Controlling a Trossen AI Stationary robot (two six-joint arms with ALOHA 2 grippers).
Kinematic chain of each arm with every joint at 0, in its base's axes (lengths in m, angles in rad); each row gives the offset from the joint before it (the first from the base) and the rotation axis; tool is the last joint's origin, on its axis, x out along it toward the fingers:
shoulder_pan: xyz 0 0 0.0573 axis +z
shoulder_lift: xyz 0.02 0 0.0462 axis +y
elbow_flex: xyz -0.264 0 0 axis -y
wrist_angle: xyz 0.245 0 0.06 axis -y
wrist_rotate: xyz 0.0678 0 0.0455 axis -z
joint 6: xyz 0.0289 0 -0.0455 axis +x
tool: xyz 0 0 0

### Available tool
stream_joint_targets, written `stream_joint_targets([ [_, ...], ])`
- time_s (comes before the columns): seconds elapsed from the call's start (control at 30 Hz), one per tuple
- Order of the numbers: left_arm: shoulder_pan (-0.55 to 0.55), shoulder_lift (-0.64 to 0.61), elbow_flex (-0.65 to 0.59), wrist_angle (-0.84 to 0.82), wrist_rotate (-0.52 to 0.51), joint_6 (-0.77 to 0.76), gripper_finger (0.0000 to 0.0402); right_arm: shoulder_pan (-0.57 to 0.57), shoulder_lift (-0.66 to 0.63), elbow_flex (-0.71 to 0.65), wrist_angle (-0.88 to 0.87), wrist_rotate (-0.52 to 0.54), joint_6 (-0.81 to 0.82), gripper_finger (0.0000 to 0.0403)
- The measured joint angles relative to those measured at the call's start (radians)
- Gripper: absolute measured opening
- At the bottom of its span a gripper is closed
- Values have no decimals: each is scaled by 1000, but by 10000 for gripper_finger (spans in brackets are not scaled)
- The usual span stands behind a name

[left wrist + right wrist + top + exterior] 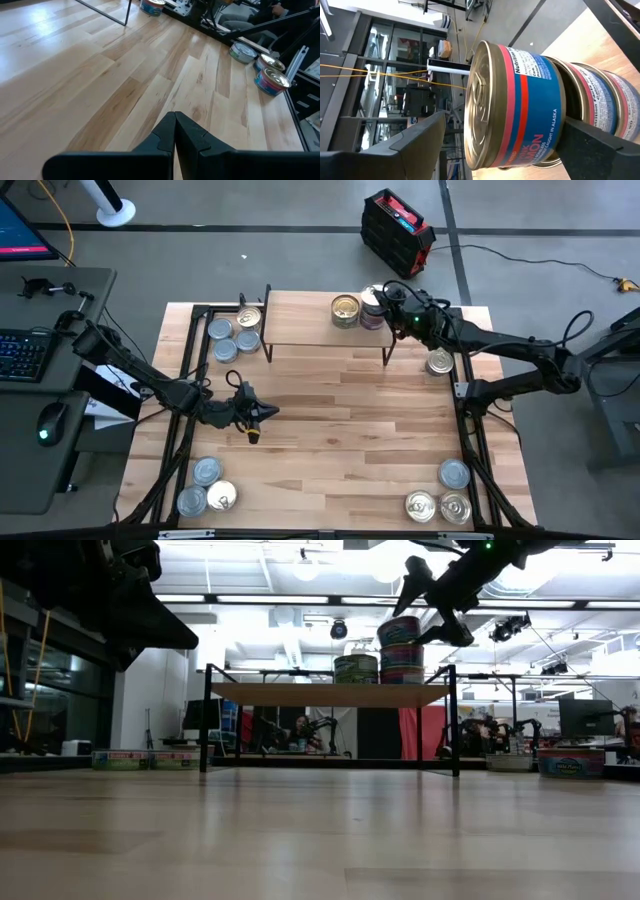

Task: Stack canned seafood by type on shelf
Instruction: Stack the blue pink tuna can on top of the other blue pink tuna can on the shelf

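The shelf stands at the table's far edge. On its board sit a gold-lidded tin and, to its right, a stack of tins. The top tin has a blue and red label and rests on the tin below it. My right gripper is open at the stack's top, with one finger standing clear of the lid and the other beside the seam between the tins. My left gripper is shut and holds nothing, above the bare tabletop left of centre. My right gripper has its fingers on either side of the top tin of the stack. One finger is clearly apart from the lid. I cannot tell whether the other finger touches the tin's lower rim.
Loose tins lie on the table: a cluster left of the shelf, one right of the shelf, a group at the near left corner and a group at the near right corner. The table's middle is bare wood.
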Motion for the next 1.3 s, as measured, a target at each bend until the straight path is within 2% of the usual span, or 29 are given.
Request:
stream_joint_targets([
  [0.1,0,0,0,-1,0,0,0,0,1,21,-42,-12,-13,339],
  [0.27,0,0,0,-5,0,0,0,0,3,165,-340,20,-55,339],
  [0.4,2,0,0,-5,0,1,0,-8,1,246,-436,28,-76,339],
  [0.8,2,0,0,-5,0,0,0,14,85,248,-429,-43,-53,339],
  [1.17,1,0,0,-4,52,-2,0,-14,57,250,-456,-55,-105,339],
  [1.3,1,0,0,-4,52,-2,0,-14,59,301,-507,-54,-124,339],
])
